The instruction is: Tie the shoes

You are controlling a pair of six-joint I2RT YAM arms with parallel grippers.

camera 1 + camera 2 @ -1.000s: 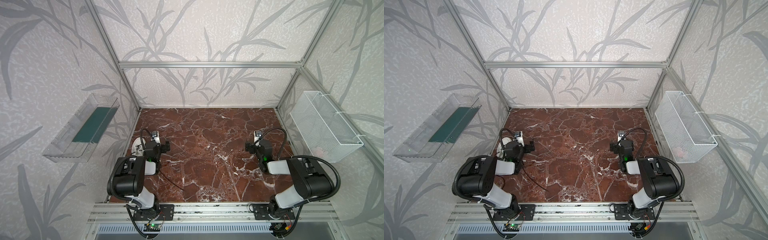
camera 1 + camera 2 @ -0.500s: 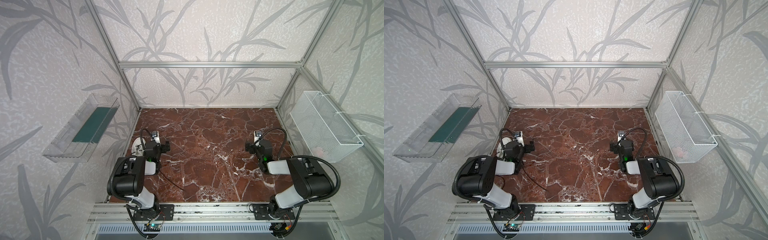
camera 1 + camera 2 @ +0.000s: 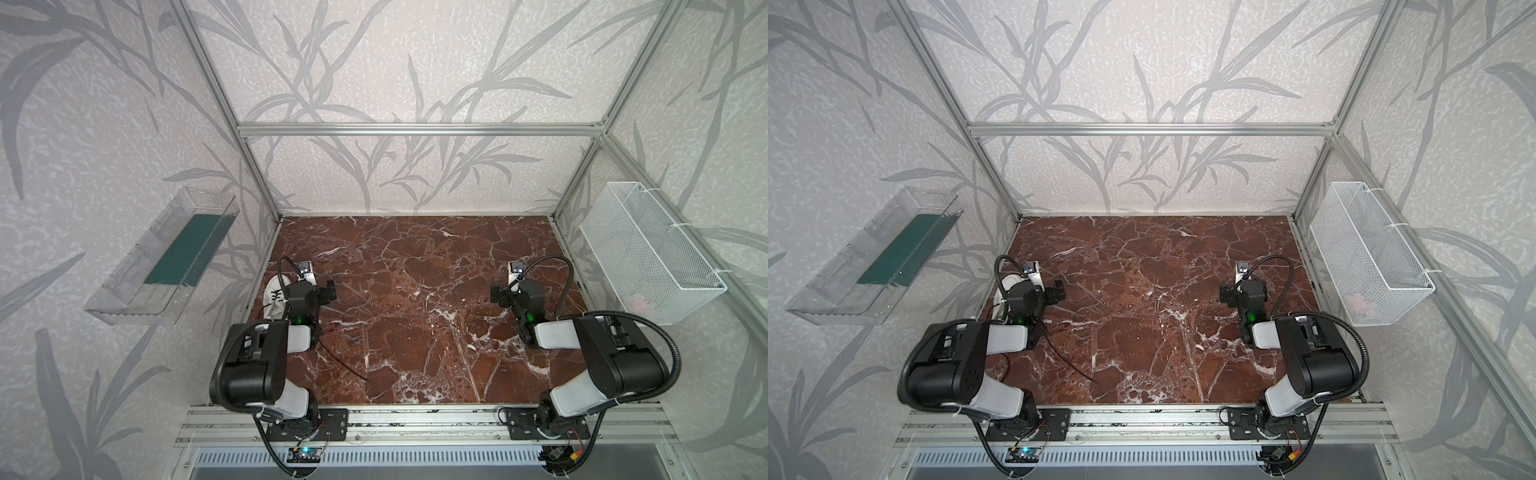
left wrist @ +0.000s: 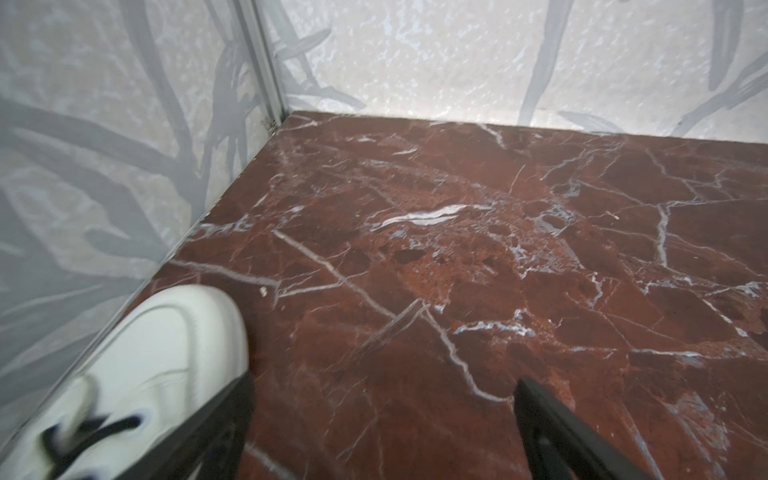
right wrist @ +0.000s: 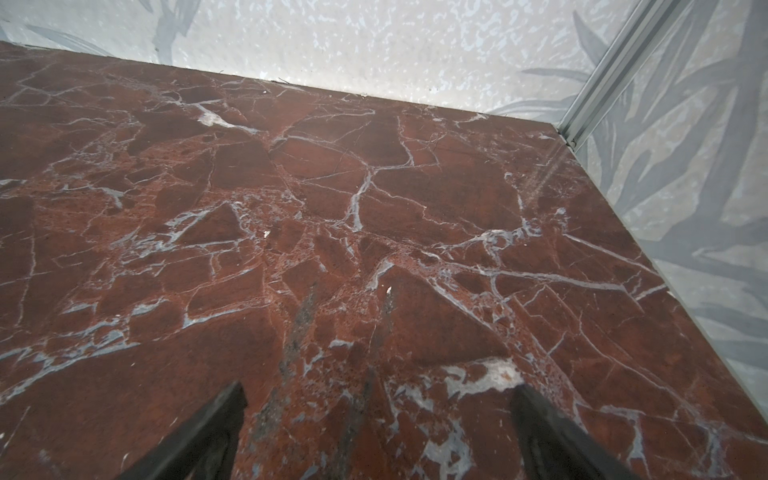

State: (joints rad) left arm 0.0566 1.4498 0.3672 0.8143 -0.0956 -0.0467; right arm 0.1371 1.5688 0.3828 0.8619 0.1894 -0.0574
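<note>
A red-brown marble tabletop (image 3: 415, 316) veined in white fills the floor of a booth walled with pale leaf-patterned paper and framed in aluminium bars. The left gripper (image 4: 382, 419) hangs low over the stone near the left wall, its black fingers (image 4: 552, 424) spread wide with nothing between them. Just beside its left finger, against the wall, lies the single white low-top sneaker with a white sole (image 4: 162, 365); its thin black laces (image 4: 95, 428) cross the tongue close to that finger, though whether finger and shoe touch cannot be told. In both top views the sneaker (image 3: 275, 297) is partly hidden under the left arm, and one loose lace end (image 3: 345, 363) trails over the marble back toward the arm bases. The right gripper (image 5: 378, 419) is well apart on the opposite side, likewise released, its fingers wide over bare stone. A clear plastic bin with a green base (image 3: 166, 266) hangs on the left wall beyond the left gripper; a white wire-mesh basket (image 3: 648, 253) hangs on the right wall beyond the right gripper.
</note>
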